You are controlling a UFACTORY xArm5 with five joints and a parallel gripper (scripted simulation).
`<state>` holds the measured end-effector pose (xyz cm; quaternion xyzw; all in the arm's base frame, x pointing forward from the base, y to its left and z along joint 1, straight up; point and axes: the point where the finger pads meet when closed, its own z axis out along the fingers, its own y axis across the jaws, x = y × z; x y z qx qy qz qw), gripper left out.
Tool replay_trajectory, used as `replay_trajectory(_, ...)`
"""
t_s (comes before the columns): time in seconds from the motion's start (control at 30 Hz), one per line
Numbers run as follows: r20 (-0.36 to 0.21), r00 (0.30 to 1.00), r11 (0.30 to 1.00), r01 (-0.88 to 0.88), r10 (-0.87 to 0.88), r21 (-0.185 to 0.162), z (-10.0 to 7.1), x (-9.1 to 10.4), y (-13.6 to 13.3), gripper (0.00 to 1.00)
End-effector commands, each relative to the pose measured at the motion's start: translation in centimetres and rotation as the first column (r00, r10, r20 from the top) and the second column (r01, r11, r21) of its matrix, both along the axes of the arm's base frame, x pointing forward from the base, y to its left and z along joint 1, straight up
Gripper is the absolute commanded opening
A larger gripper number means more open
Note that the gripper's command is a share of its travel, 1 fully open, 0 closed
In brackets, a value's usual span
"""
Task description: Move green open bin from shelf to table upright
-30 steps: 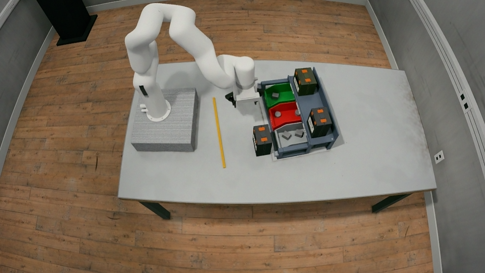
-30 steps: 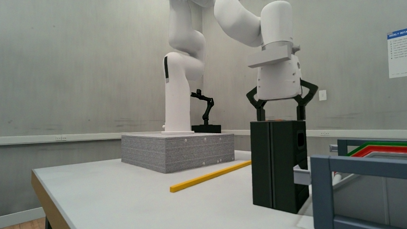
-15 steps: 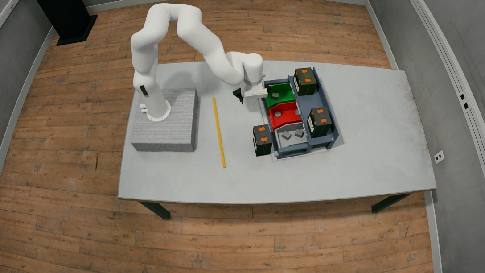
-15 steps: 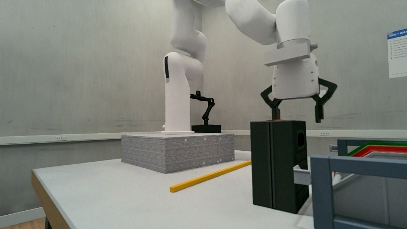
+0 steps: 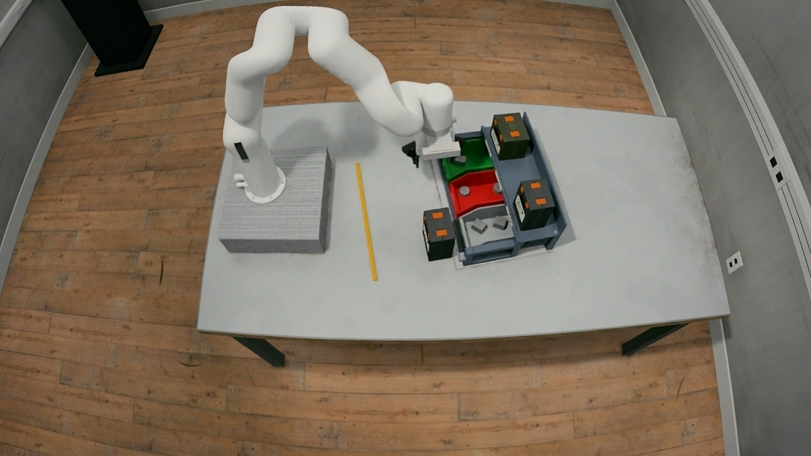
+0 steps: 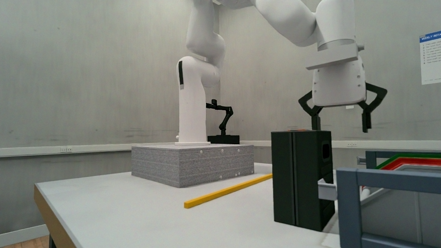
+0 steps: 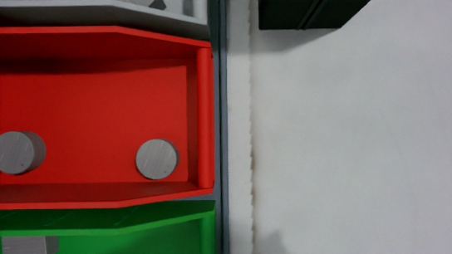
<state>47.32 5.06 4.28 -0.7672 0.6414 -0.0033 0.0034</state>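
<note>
The green open bin [image 5: 467, 161] sits at the far end of the blue-grey shelf [image 5: 510, 192], with a grey part in it. It also shows at the bottom of the wrist view [image 7: 108, 232] and as a green rim in the side view [image 6: 407, 157]. A red bin [image 5: 476, 191] with two grey cylinders [image 7: 157, 158] stands beside it, then a grey bin [image 5: 486, 226] with grey blocks. My gripper [image 6: 340, 126] [image 5: 437, 156] is open and empty. It hangs well above the shelf, over the front edge of the green bin.
Two dark tool cases [image 5: 510, 135] [image 5: 534, 203] stand on the shelf's upper level. A third [image 5: 438, 232] stands on the table at the shelf's front corner. A yellow bar [image 5: 365, 218] lies between the shelf and my grey pedestal [image 5: 277, 198].
</note>
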Motion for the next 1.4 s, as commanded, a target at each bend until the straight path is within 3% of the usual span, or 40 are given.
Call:
replay_trajectory(0.0,0.003,1.0,1.0,0.0,0.0,0.001,0.2,1.3,0.7,1.0)
replay_trajectory(0.57,0.003,1.0,1.0,0.0,0.0,0.002,0.3,4.8,2.7,1.0)
replay_trajectory(1.37,0.004,1.0,1.0,0.0,0.0,0.001,0.2,4.7,2.7,1.0)
